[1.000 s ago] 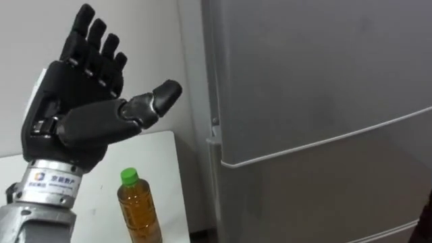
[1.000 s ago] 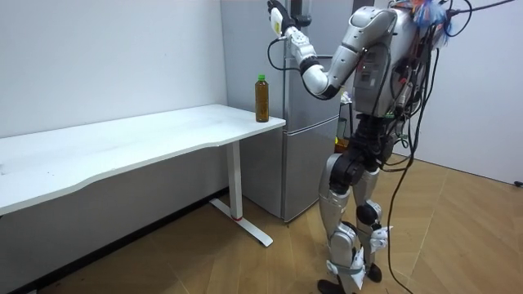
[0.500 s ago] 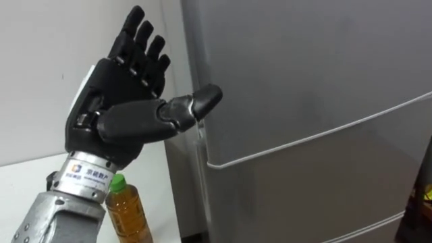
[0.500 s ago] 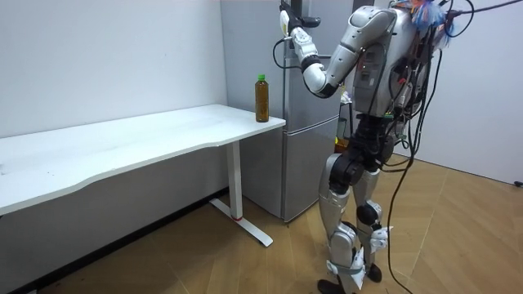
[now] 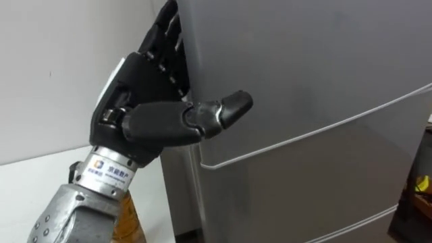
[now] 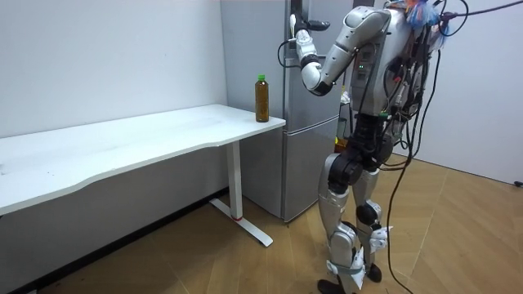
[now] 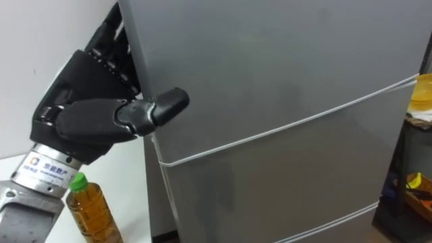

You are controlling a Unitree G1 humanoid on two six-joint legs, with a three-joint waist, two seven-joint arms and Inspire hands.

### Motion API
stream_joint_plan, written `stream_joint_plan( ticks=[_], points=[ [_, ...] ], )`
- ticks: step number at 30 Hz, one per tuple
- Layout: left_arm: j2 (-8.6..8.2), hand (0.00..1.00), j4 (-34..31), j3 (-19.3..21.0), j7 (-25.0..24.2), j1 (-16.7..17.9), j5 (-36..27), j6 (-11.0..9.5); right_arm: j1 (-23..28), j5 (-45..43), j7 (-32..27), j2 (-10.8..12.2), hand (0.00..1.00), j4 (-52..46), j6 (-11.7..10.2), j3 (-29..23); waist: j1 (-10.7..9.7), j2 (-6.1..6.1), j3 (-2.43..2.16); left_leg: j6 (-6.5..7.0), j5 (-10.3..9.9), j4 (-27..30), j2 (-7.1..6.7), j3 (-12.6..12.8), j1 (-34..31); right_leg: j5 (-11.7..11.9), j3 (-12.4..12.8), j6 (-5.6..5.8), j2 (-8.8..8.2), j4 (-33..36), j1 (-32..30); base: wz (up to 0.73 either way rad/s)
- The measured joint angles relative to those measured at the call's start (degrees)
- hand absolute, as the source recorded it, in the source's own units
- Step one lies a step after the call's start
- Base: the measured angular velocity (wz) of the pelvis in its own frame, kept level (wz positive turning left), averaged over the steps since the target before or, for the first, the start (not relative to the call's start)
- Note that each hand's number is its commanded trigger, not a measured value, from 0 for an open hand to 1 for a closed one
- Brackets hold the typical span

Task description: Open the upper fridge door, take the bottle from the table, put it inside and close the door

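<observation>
At the fridge (image 5: 304,81), my left hand (image 5: 142,94) sits at the upper door's left edge, thumb straight across the front. The fingers (image 5: 167,40) run behind the edge, so I cannot tell if they grip. The bottle (image 7: 88,206) stands on the table (image 6: 163,135) corner, near the fridge.

Even light, perhaps faint fridge (image 5: 304,67) sheen
</observation>
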Motion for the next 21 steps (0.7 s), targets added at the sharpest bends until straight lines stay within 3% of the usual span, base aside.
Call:
stream_joint_plan(
  ticks=[8,21],
  points=[
    [-1.88,0.0,1.1,-0.3,-1.2,0.0,-0.1,0.0,-0.8,0.1,0.7,-0.1,0.0,0.9,-0.1,0.7,-0.3,-0.06,0.11,0.0,0.0,0.0,-0.15,-0.2,-0.1,0.0,-0.2,0.0,-0.01,0.0,0.0,0.0],
    [-1.98,0.0,1.1,-1.8,-0.7,-0.1,-0.2,-0.7,-0.7,2.7,0.8,-0.9,0.0,0.3,0.0,3.8,-0.5,0.02,0.02,0.02,0.0,0.1,-0.13,-0.2,-0.8,0.0,-0.3,0.0,-0.12,-0.1,-0.6,0.0]
  ],
)
